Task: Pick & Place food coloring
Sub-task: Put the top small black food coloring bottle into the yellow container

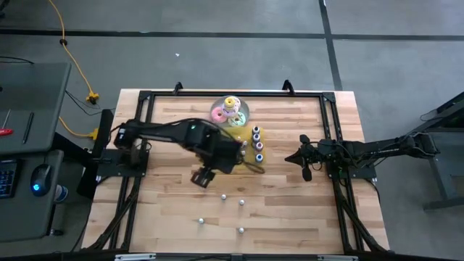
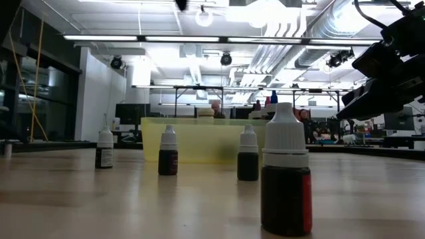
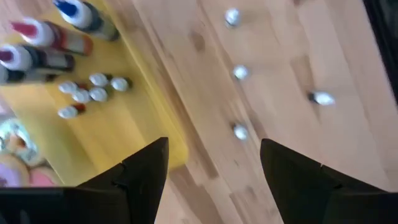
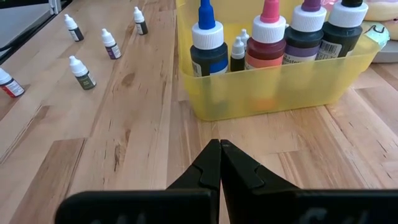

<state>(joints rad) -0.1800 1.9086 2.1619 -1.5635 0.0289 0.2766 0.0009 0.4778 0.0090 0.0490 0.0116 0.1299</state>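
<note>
Left wrist: left tool [image 3: 211,165] wide, empty.

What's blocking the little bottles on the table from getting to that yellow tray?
Nothing visible: bare wood lies between the loose food coloring bottles and the yellow tray. The open left gripper hovers by the tray's edge.

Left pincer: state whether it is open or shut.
Open. In the left wrist view the left pincer has its two dark fingers wide apart, bare wooden table between them, nothing held.
</note>
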